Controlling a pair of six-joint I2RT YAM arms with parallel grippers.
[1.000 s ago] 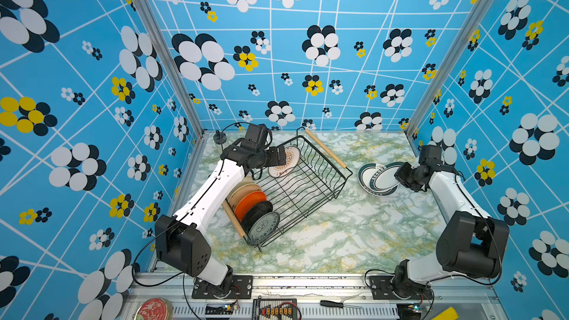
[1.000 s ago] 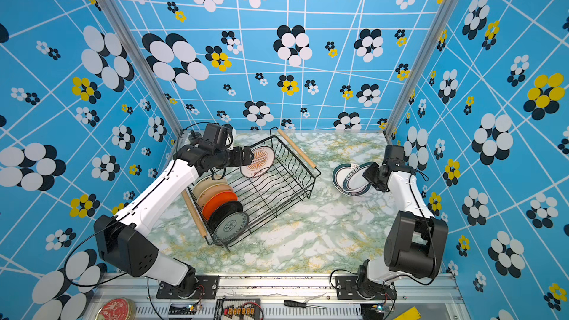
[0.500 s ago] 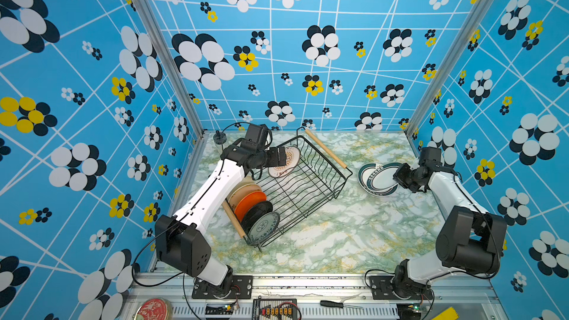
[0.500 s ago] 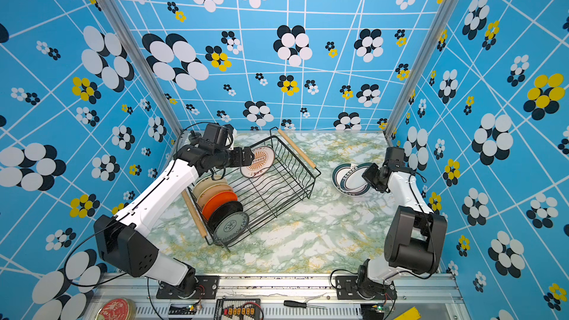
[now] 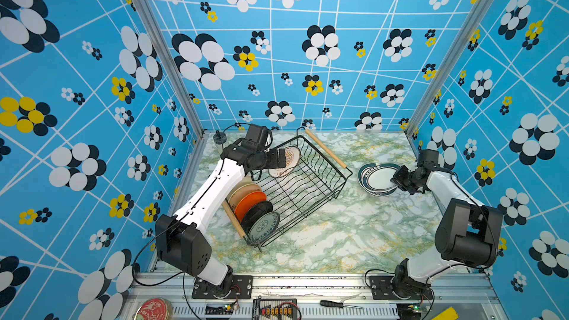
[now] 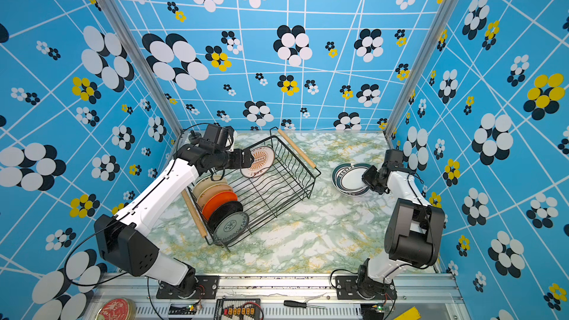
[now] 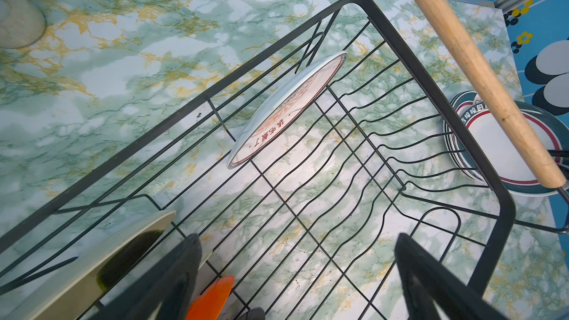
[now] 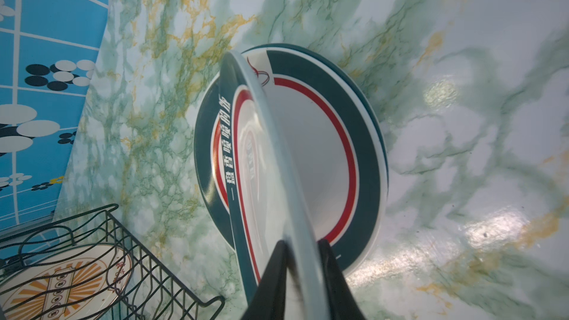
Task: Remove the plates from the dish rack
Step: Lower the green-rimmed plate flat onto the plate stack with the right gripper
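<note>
- The left gripper [image 5: 278, 160] hung released over the far-left part of the rack [image 5: 311, 190], jaws wide apart with nothing between them.
- The rack sat askew on the marbled table [image 5: 338, 235], left of centre. One wooden handle [image 5: 324, 149] was on its far-right side.
- Just beyond the left gripper, a sunburst plate [image 7: 286, 109] leaned alone against the rack's far wall. It bore an orange ray print and red Chinese characters, too slanted to read.
- Five plates stood on edge in a row at the rack's near-left end: cream [image 6: 212, 184], tan [image 6: 212, 195], orange [image 6: 220, 203], black [image 6: 228, 212] and blue-grey [image 6: 232, 226] with a printed centre.
- A stack [image 5: 374, 190] of white plates with dark green rims and red rings lay on the table to the right, well apart from the rack.
- White Chinese characters ran along the green band, seemingly including 喷喷的.
- The right gripper [image 8: 301, 241] straddled the rim of the top plate [image 8: 246, 164], which tilted on the stack. Whether the jaws pinched it or stood just clear could not be told.
- A red tin [image 5: 153, 310] with white print, too small to read, lay at the near-left edge.
</note>
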